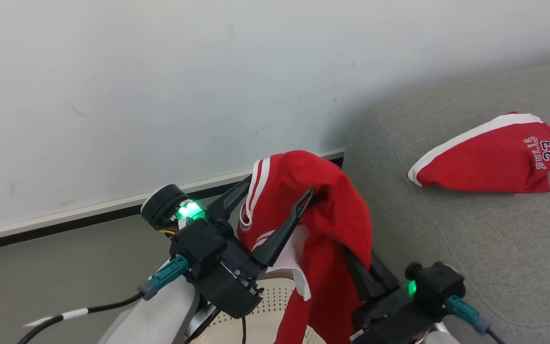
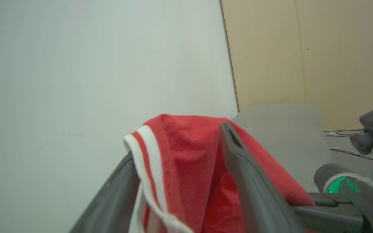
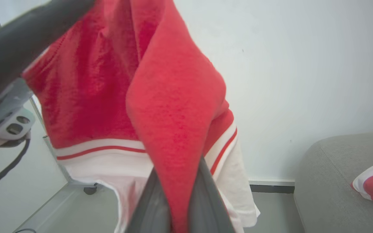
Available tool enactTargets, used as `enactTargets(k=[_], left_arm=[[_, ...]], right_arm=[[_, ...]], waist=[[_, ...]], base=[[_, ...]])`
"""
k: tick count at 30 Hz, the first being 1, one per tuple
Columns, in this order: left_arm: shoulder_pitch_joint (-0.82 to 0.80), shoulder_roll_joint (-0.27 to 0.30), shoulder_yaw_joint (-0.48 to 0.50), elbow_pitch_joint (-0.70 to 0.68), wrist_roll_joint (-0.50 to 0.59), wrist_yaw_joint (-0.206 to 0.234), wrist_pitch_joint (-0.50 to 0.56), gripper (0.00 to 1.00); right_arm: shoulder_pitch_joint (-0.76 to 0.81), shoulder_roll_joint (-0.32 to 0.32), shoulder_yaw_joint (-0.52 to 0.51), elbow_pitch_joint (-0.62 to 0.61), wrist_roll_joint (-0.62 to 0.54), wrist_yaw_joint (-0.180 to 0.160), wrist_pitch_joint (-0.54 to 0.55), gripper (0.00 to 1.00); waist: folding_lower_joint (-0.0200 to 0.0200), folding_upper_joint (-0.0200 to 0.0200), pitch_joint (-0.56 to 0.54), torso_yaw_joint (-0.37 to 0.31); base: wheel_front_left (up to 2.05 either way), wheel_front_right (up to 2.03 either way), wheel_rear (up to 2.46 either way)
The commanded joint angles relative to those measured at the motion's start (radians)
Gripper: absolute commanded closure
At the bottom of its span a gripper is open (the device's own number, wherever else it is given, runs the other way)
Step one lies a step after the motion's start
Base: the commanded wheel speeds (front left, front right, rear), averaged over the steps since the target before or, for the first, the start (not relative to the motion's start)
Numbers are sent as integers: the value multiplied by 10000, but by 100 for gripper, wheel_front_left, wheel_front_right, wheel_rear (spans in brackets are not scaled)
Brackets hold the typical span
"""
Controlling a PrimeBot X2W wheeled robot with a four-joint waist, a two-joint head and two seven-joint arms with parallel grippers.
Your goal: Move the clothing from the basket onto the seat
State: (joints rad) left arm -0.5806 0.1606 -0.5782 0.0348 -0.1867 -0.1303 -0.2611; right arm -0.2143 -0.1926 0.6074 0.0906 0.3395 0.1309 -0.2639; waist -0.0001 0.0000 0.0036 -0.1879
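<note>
A red garment (image 1: 322,215) with white stripes hangs in the air over both grippers, above the cream-white perforated basket (image 1: 260,313) at the bottom edge. My left gripper (image 1: 280,188) is open, its two fingers spread wide with the cloth draped over and between them (image 2: 186,155). My right gripper (image 1: 351,260) comes up from the lower right and is shut on a fold of the same garment (image 3: 173,136), its fingertips hidden by it. A second red garment (image 1: 485,160) with a white band and the number 23 lies on the light-grey sofa (image 1: 470,248) at the right.
A white wall (image 1: 208,71) with a pale baseboard stands close behind the basket, over grey floor (image 1: 41,267). A black cable (image 1: 89,310) trails at the lower left. Beyond the sofa is a beige panel (image 2: 303,48). A wheeled metal frame (image 3: 89,189) stands at the left.
</note>
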Motion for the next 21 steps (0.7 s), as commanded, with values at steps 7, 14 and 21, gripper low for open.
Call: enactTargets(k=[7, 14, 21], left_arm=[[-76, 198, -1, 52, -38, 67, -1, 0], [-164, 327, -134, -14, -74, 82, 64, 0], [-327, 483, -188, -82, -122, 117, 156, 0]], right_arm=[[180, -82, -574, -129, -178, -3, -6, 100], [115, 54, -1024, -322, -254, -3, -6, 100], [205, 123, -1709, -512, -348, -3, -6, 100]], waist=[[1, 0, 57, -263], [1, 0, 284, -971], [1, 0, 575, -1937]], base=[[0, 0, 0], [0, 0, 0], [0, 0, 0]])
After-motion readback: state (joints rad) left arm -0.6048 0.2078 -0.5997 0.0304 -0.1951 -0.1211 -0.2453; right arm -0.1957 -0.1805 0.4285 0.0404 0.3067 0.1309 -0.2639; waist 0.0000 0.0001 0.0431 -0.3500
